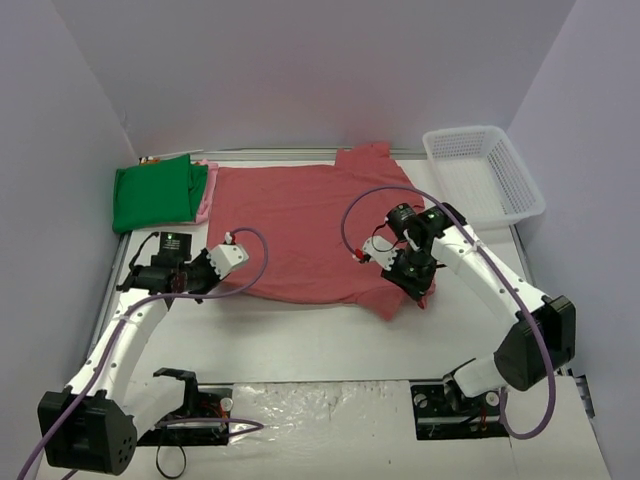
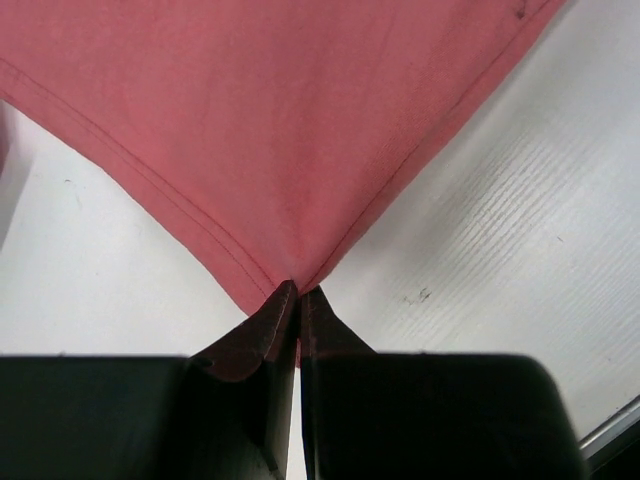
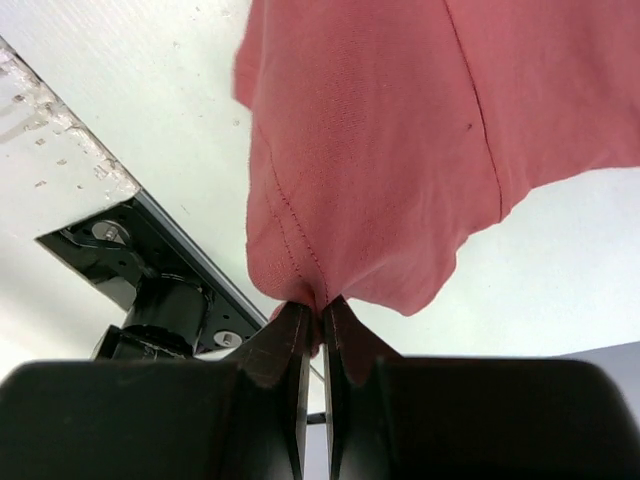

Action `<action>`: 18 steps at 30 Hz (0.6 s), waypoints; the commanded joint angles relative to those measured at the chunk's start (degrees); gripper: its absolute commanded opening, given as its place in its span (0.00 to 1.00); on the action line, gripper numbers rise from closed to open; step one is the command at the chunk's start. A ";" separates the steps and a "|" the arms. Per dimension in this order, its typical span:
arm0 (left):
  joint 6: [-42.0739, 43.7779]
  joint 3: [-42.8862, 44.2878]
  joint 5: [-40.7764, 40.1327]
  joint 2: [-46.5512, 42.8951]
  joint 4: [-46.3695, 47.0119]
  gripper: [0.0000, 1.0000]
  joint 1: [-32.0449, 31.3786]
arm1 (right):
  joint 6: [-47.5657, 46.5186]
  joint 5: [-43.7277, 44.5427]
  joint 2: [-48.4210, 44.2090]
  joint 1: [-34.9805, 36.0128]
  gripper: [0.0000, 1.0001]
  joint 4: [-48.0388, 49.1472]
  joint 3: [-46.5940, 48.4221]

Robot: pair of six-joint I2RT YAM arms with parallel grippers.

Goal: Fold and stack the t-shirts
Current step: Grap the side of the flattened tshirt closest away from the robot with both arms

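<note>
The white table point(image 1: 330, 345) carries all items. The dusty-red t-shirt point(image 1: 300, 225) is spread flat across the middle and far part of the table, with one sleeve directed toward the far edge. The white mesh basket point(image 1: 485, 175) is located at the far right corner, near that sleeve but apart from it. The green t-shirt point(image 1: 155, 195) is folded at the far left corner and is laid over the pale pink t-shirt point(image 1: 207, 190), of which only a narrow strip is exposed, touching the left edge of the dusty-red t-shirt. The left fingers point(image 2: 280, 305) are closed together on the near left hem corner of the dusty-red t-shirt, which is drawn to a point between them. The right fingers point(image 3: 293, 325) are clamped on the near right corner, where the cloth is gathered into loose folds.
</note>
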 commanded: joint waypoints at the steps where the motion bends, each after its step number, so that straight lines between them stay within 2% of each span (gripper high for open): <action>1: 1.77 -0.25 0.49 -2.66 -3.68 0.02 -0.03 | 2.07 0.61 -5.03 0.33 0.00 -4.30 0.37; 7: 2.04 -1.57 0.31 -4.95 -4.30 0.02 -0.03 | 2.25 2.55 -5.66 -0.63 0.00 -4.22 4.93; 13: -0.60 -2.79 -2.83 -7.24 0.69 0.02 -0.11 | 0.23 4.92 0.83 -3.17 0.00 -3.69 11.34; 18: -1.57 -0.52 -4.87 -4.26 1.77 0.02 0.06 | -1.53 6.24 6.90 -5.73 0.00 -3.60 17.67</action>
